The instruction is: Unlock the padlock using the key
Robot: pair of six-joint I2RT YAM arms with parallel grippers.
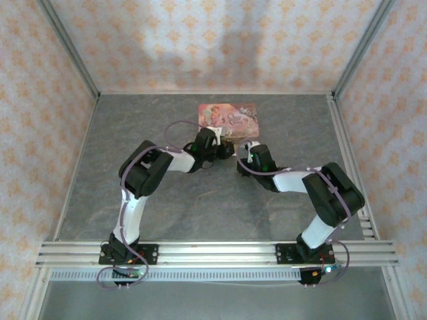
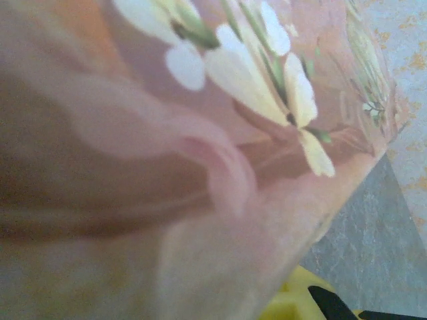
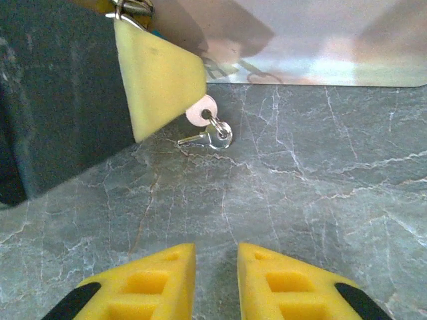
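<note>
On the grey marbled table [image 3: 300,200], the key [image 3: 200,110] is being half covered by a finger [image 3: 157,73] of the left gripper [image 1: 222,145]. That gripper is pinching something. The padlock [image 3: 137,12] is being glimpsed just above. The right gripper [image 3: 217,280], spread and empty, is best being squared to the key's bow before closing.

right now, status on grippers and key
Right gripper open, empty, above grey table. Left gripper beside pink picture-lidded tin, gripping something; small ringed metal key at its yellow fingertip. Tin close behind.
</note>
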